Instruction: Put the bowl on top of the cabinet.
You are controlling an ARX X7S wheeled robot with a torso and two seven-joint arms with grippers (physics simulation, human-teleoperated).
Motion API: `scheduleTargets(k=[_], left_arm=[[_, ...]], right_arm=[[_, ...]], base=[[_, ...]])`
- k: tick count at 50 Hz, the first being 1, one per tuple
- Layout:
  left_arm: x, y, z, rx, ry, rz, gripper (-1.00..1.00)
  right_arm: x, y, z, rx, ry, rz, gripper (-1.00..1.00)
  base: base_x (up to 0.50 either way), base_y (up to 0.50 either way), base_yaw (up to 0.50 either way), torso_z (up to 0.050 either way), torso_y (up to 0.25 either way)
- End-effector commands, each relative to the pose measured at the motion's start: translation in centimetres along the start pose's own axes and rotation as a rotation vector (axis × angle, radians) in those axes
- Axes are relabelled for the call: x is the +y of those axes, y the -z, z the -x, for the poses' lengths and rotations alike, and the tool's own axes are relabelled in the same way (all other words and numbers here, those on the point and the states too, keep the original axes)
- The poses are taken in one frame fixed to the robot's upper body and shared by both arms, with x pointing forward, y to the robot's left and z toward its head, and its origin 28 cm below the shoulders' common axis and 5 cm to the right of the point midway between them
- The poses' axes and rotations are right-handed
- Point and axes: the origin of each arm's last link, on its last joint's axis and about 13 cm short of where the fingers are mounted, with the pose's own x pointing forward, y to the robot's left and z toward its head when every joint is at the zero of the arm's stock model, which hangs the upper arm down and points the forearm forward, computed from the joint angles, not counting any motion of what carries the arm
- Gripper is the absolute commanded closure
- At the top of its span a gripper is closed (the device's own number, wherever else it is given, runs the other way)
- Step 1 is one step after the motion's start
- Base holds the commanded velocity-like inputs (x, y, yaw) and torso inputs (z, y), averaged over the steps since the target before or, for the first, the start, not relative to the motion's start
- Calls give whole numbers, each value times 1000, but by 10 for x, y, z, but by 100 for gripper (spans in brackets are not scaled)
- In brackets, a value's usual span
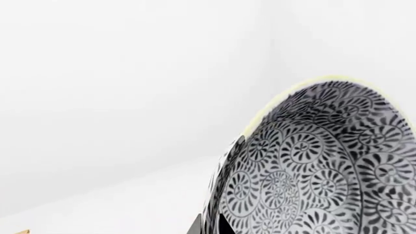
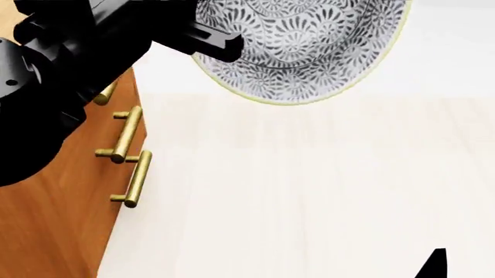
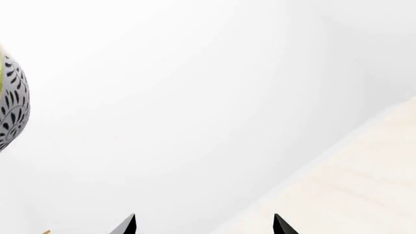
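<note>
The bowl [image 2: 302, 40], white with a dense grey-black swirl pattern, hangs tilted in the air at the top of the head view, to the right of the cabinet [image 2: 69, 220]. My left gripper [image 1: 209, 225] is shut on its rim, one fingertip inside and one outside the wall. The bowl's patterned inside [image 1: 325, 165] fills the lower right of the left wrist view. The orange-brown cabinet shows its front with brass bar handles [image 2: 127, 133]; my black left arm hides most of its top. My right gripper [image 3: 204, 224] is open and holds nothing. A sliver of the bowl [image 3: 9, 105] shows in its view.
Pale wooden floor [image 2: 309, 191] stretches in front of the cabinet, ending at a white wall behind. One black fingertip [image 2: 435, 263] of the right gripper shows low on the right of the head view.
</note>
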Motion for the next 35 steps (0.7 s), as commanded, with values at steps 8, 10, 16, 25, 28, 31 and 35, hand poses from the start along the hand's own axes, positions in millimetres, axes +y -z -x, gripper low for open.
scheduleTargets(k=[8, 10, 16, 25, 28, 31, 35], left_arm=[[37, -42, -1, -88, -269, 198, 100], [41, -45, -1, -89, -285, 222, 100], [47, -51, 2, -86, -317, 233, 100], [58, -62, 10, -41, -355, 226, 100], [61, -67, 12, -21, -358, 234, 100], [68, -72, 15, 25, -372, 261, 100], [73, -75, 17, 43, -372, 300, 100]], right_arm=[[1, 1, 1, 6, -4, 7, -100], [1, 1, 1, 6, -5, 8, -100], [1, 2, 1, 7, -5, 8, -100], [2, 2, 2, 6, -7, 10, -100], [2, 2, 2, 6, -5, 10, -100], [1, 2, 1, 7, -6, 10, -100], [2, 2, 2, 7, -6, 11, -100]], base=[[0, 0, 0, 0, 0], [0, 0, 0, 0, 0], [0, 0, 0, 0, 0], [0, 0, 0, 0, 1], [0, 0, 0, 0, 0], [0, 0, 0, 0, 0], [0, 0, 0, 0, 0]])
